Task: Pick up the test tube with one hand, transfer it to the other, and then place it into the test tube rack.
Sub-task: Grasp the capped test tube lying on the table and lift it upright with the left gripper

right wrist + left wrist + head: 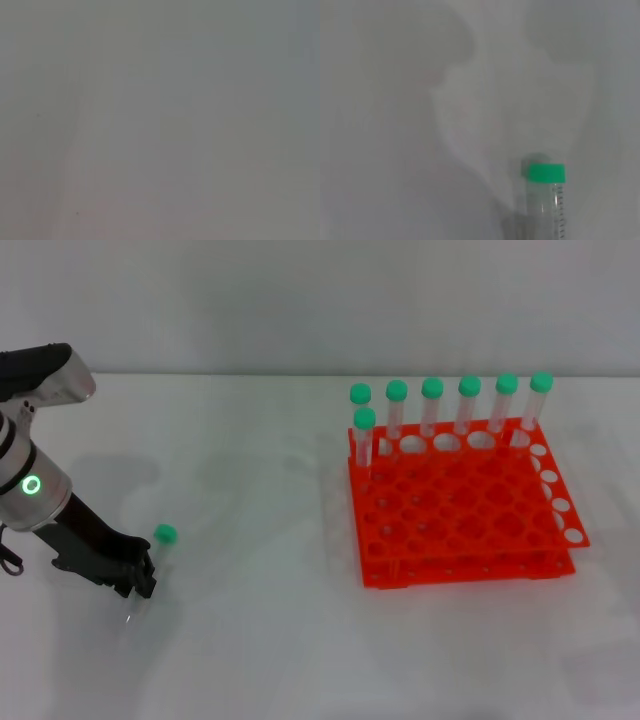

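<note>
White table (260, 640) spans the whole work area under a pale back wall. The test tube rack (460, 515), orange-red, two-tier, stands on the robot's right half of the table, its hole grid mostly unfilled. Seven green-capped tubes (432, 406) stand upright in the rack: six along the far row, one in the next row at the far left corner.

Left arm (35, 440) enters from the left edge, silver-grey wrist with a lit green ring, reaching down toward the table. Left gripper (138, 575), black, sits low at the table surface on the left side, well apart from the rack. Its fingers are at the body of the test tube (158, 555), which lies tilted with its green cap pointing away from the robot and its tip beside the fingers. Whether the fingers are clenched on the tube or merely alongside it cannot be told.

Left wrist view shows the same tube (547, 200), green cap and printed scale, against the table.

Right gripper is out of sight; its wrist view shows only a plain grey surface.
</note>
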{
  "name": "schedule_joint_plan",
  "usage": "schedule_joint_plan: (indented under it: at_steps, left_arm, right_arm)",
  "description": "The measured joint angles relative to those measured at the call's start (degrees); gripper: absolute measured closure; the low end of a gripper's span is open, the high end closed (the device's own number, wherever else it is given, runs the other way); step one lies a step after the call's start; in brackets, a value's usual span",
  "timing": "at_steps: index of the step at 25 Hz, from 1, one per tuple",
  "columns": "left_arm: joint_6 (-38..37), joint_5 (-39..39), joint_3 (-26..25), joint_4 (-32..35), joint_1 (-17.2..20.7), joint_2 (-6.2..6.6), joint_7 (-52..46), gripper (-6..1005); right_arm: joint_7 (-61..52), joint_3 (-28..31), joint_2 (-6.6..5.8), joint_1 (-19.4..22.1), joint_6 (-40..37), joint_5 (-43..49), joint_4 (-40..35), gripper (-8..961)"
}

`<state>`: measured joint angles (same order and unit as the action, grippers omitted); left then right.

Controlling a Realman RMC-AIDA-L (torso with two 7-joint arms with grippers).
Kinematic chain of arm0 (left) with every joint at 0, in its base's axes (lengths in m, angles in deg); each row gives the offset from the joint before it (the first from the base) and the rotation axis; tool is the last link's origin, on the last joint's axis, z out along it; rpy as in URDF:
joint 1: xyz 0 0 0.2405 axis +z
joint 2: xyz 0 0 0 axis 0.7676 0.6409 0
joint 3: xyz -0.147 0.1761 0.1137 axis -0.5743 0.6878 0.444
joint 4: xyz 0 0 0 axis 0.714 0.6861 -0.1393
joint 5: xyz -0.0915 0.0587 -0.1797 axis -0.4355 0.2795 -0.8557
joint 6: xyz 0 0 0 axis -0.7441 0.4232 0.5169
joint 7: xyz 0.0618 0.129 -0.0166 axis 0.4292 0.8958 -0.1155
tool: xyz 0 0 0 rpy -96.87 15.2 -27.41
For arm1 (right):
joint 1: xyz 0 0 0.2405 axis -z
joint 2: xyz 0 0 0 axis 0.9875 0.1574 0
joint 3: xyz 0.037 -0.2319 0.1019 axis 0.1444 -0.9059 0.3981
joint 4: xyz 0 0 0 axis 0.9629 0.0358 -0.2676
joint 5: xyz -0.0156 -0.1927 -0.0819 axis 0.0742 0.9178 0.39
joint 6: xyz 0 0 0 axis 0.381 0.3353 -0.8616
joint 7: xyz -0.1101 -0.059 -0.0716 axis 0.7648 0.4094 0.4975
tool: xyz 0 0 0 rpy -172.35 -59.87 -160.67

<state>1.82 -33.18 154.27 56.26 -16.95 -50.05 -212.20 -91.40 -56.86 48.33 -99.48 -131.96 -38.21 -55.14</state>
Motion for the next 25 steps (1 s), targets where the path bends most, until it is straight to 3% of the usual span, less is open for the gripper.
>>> schedule_joint_plan:
  at_steps: [3, 15, 22, 24, 25]
  left_arm:
    - [0.2, 0.3, 0.0, 0.1, -0.2, 0.01, -0.1, 800]
    - [1.3, 2.0, 0.0, 2.4, -0.8, 0.65, -1.4, 799]
    - [-3.9, -7.1, 0.0, 1.5, -0.9, 4.86, 2.5, 800]
    - [-5.5, -9.9, 0.0, 0.7, -0.8, 5.27, 4.1, 800]
    - [-8.6, -15.6, -0.1, -1.6, -0.2, 5.40, 8.7, 800]
  right_arm:
    - [0.0, 0.0, 0.00, 0.0, 0.1, 0.0, 0.0, 84]
    - [0.1, 0.1, 0.00, -0.2, 1.1, 0.0, 0.0, 84]
    - [0.0, 0.1, 0.00, -0.3, 0.7, 0.0, -0.1, 84]
    - [-0.2, 0.1, -0.03, -0.2, 0.6, 0.0, -0.1, 84]
    - [-0.5, -0.1, -0.06, 0.0, 0.5, 0.2, -0.4, 84]
